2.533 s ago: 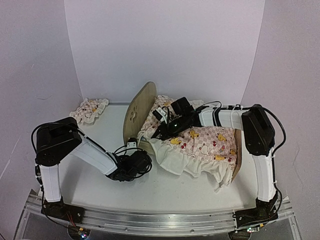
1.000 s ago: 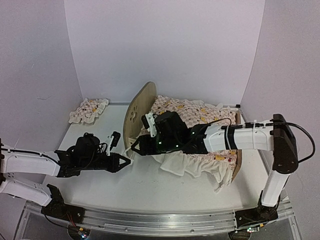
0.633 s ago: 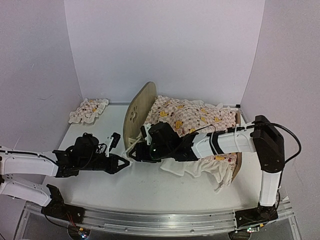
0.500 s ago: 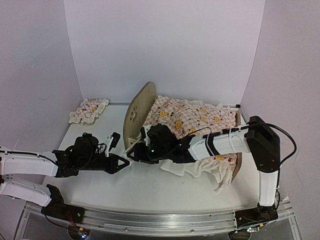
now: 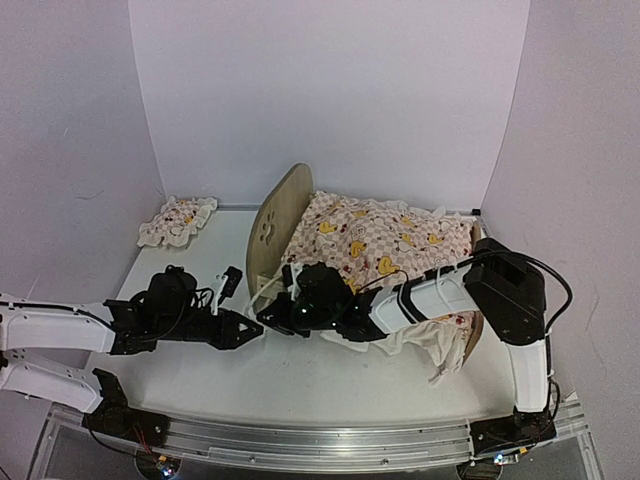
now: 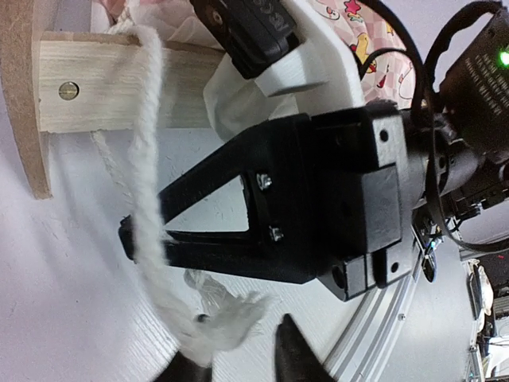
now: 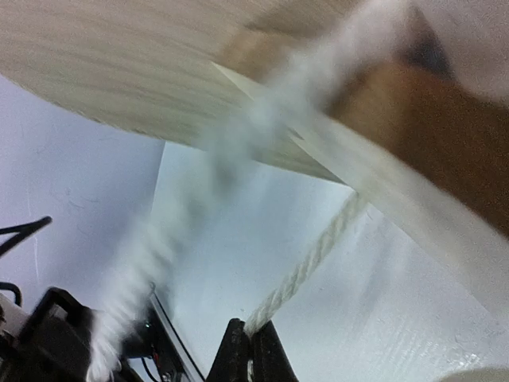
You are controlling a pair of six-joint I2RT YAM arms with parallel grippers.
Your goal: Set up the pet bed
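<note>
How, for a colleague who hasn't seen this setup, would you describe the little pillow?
Find the wooden bed in the middle. Left of it, in the back corner, the pillow lies alone. It shares the blanket's pink duck print but is much smaller and off the bed.

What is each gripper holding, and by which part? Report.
Right gripper: shut on a white twisted rope, along its stretch off the plywood bed frame. Left gripper: another white strand's frayed end lies at its fingertips; hold cannot be told.
</note>
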